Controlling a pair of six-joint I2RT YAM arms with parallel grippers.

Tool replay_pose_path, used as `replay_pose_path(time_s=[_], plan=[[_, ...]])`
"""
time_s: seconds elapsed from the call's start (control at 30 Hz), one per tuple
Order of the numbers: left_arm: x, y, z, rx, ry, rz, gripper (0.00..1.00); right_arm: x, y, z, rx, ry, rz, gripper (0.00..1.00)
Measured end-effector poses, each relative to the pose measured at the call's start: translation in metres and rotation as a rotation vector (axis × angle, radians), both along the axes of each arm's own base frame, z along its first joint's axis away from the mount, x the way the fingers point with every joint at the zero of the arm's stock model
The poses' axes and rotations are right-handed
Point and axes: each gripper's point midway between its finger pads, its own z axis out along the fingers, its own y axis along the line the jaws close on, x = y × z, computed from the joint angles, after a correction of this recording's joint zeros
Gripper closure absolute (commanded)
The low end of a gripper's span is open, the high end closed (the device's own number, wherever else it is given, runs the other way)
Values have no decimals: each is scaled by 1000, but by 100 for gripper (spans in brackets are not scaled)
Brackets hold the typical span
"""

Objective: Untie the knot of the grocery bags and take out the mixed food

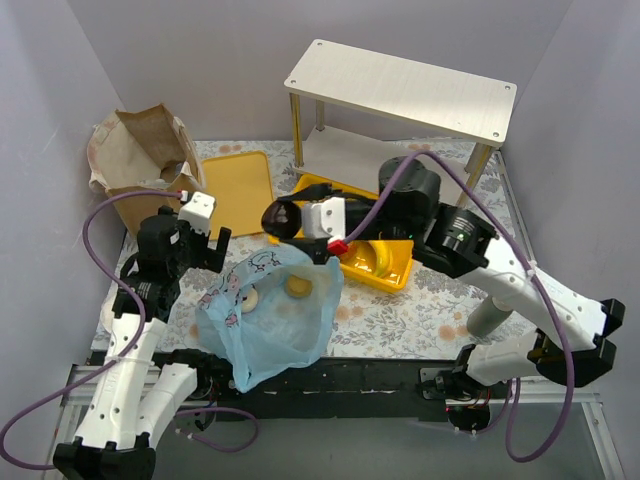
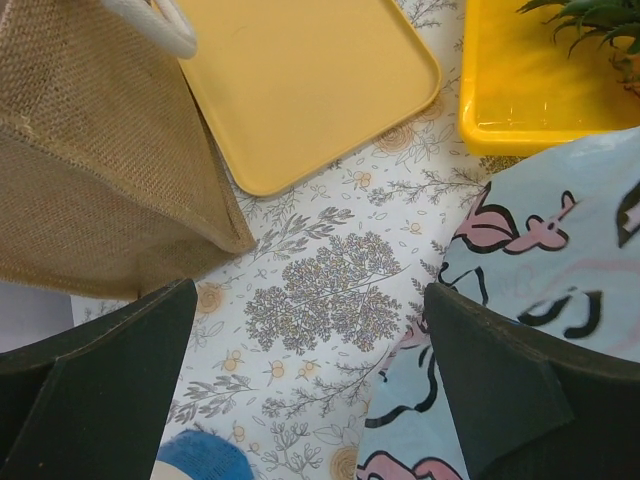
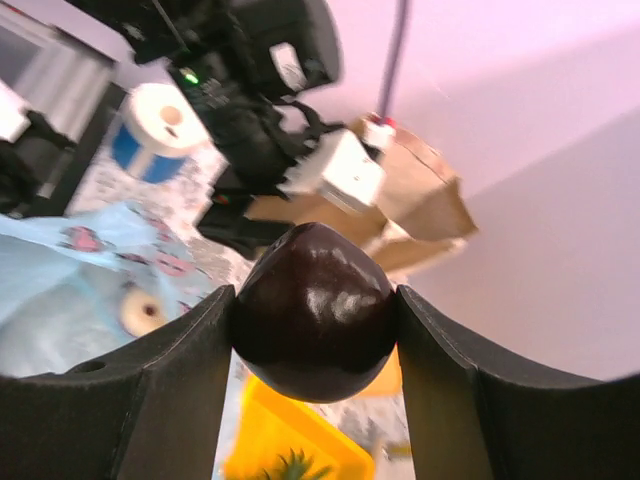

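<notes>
The light-blue printed plastic bag lies open on the table's near middle, with two pale doughnuts showing inside. The brown burlap bag stands at the back left. My right gripper is shut on a dark round fruit and holds it in the air above the blue bag's far rim; the fruit fills the space between the fingers. My left gripper is open and empty, low between the brown bag and the blue bag.
A flat yellow tray lies by the brown bag. A second yellow tray holds bananas and a pineapple. A wooden shelf stands at the back. A tape roll lies near the left arm.
</notes>
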Motion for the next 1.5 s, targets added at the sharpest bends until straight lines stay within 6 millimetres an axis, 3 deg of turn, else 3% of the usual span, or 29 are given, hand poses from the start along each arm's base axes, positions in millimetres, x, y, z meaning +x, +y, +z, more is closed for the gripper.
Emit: replay_pose_path(time_s=[0.07, 0.17, 0.3, 0.4, 0.6, 0.73, 0.9, 1.17, 1.2, 1.33, 1.5], plan=[[3, -1, -3, 3, 11, -2, 2, 19, -18, 3, 18, -16, -75, 94], [6, -2, -8, 10, 31, -11, 2, 76, -54, -19, -2, 40, -262, 94], [11, -6, -6, 20, 46, -43, 2, 145, -105, -81, -78, 223, -492, 94], [17, -9, 3, 21, 40, -65, 2, 167, -136, -132, -125, 380, -594, 93], [20, -16, 7, 12, 49, -105, 2, 146, -157, -228, -242, 645, -622, 92], [18, -17, 1, 12, 77, -113, 2, 134, -161, -262, -302, 701, -607, 91], [15, -17, -2, 15, 96, -114, 2, 130, -165, -294, -371, 712, -596, 91], [15, -16, -4, 19, 103, -114, 2, 139, -158, -329, -417, 751, -568, 87], [16, -16, -5, 20, 105, -114, 2, 139, -159, -335, -429, 756, -571, 84], [16, -16, -6, 23, 108, -112, 2, 140, -167, -354, -462, 754, -598, 56], [15, -16, -5, 23, 105, -113, 2, 145, -172, -359, -465, 753, -632, 42]])
